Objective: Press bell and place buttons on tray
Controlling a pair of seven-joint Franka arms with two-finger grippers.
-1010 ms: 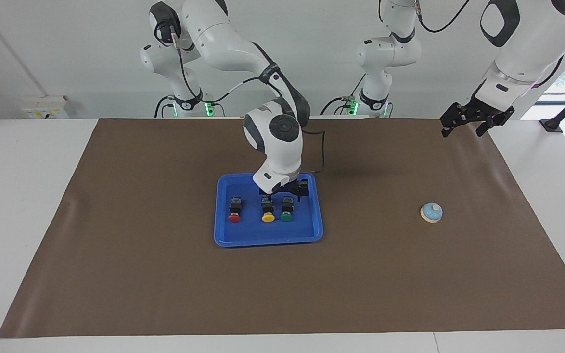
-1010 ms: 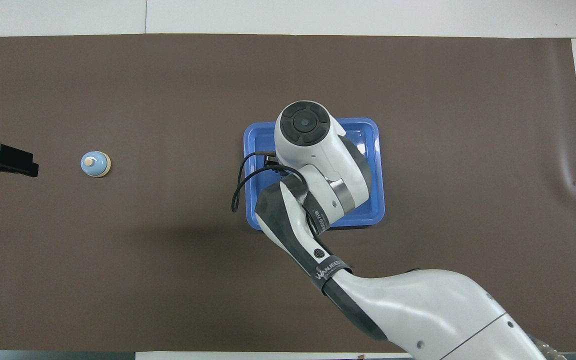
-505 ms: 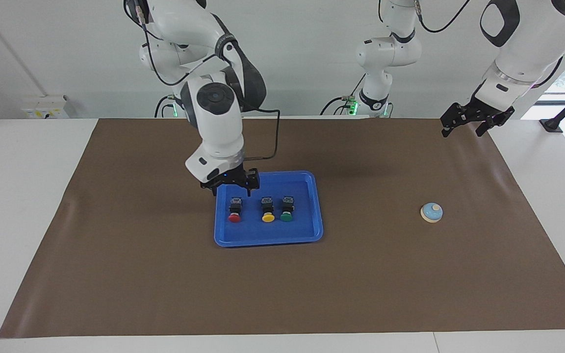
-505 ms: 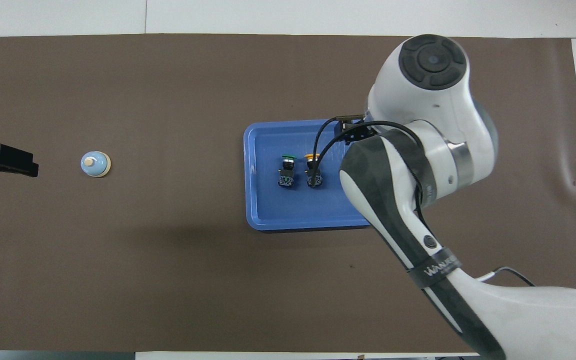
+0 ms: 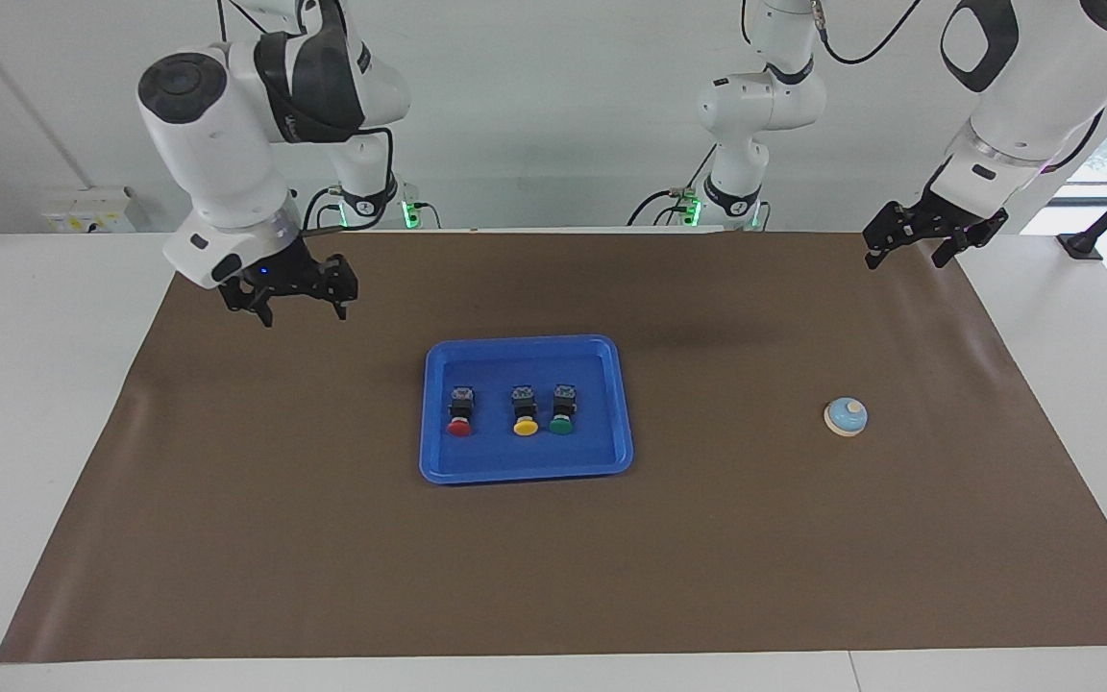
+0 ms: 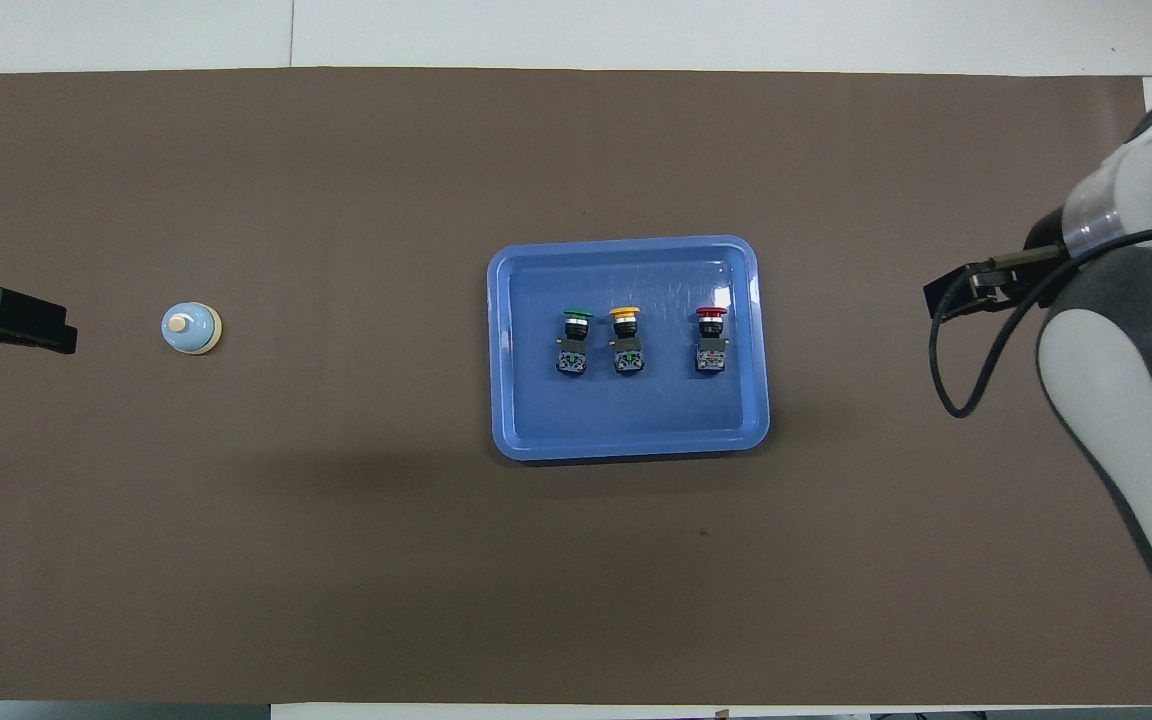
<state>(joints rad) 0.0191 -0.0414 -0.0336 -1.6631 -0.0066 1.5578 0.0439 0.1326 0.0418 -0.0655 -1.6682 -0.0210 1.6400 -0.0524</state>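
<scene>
Facing view: the blue tray [image 5: 526, 469] is seen mid-worktop on the brown mat [image 5: 323, 538], and all three buttons are lying in it in a row, red [image 5: 460, 411], yellow [image 5: 525, 410], green [image 5: 563, 409]. The right end effector [image 5: 292, 293] is held up over the mat toward its own end of the worktop, fingers spread, nothing carried. The left end effector [image 5: 928, 240] is parked high over the middle of the mat's edge at the left arm's end, released too; that arm waits. The bell [image 5: 846, 417] is left alone, well apart from the tray.

Overhead view: the tray [image 6: 628, 446] is shown with green [image 6: 574, 343], yellow [image 6: 625, 341] and red [image 6: 710, 340] caps pointing away from the robots. The bell [image 6: 191, 328] is found near the left end effector [image 6: 6, 320].

The placing step looks finished. If the bell is not yet rung, a descent of the left end effector onto its knob is called for.
</scene>
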